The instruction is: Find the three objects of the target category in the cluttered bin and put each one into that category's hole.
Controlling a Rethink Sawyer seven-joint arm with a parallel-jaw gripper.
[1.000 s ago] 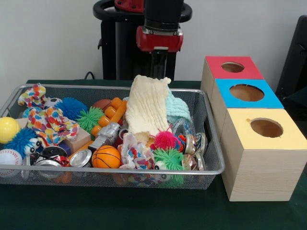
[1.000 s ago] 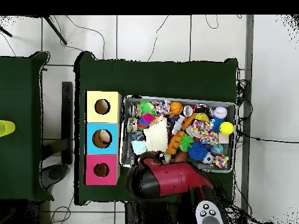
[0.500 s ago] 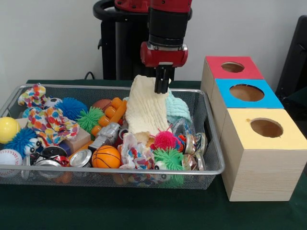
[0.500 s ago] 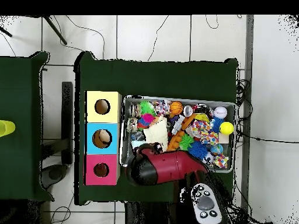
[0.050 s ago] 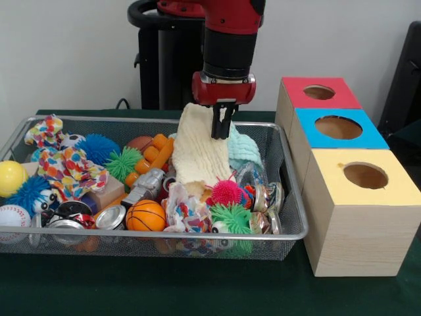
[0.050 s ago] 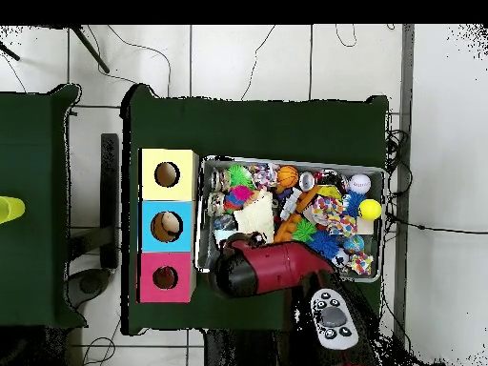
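We see a dark green table filling the lower frame of the front view, and on it, at left and centre, a wire mesh bin crowded with small objects. Along the right side stands a row of three wooden boxes, each with a round hole in its top: a yellow-topped box nearest the lower right, a blue-topped box behind it, and a red-topped box at the upper right. From the top centre the red and black arm descends into the bin's rear portion. A pale yellow cloth stands draped upright in the centre of the bin, with a mint green cloth just beside it on the right. The gripper hangs at the yellow cloth's upper right edge; its fingers appear drawn close together, though we cannot tell whether they pinch the cloth. Smaller items lie in front: a patterned fabric toy at left, a miniature basketball at front centre, a pink spiky ball, and a yellow ball at far left.
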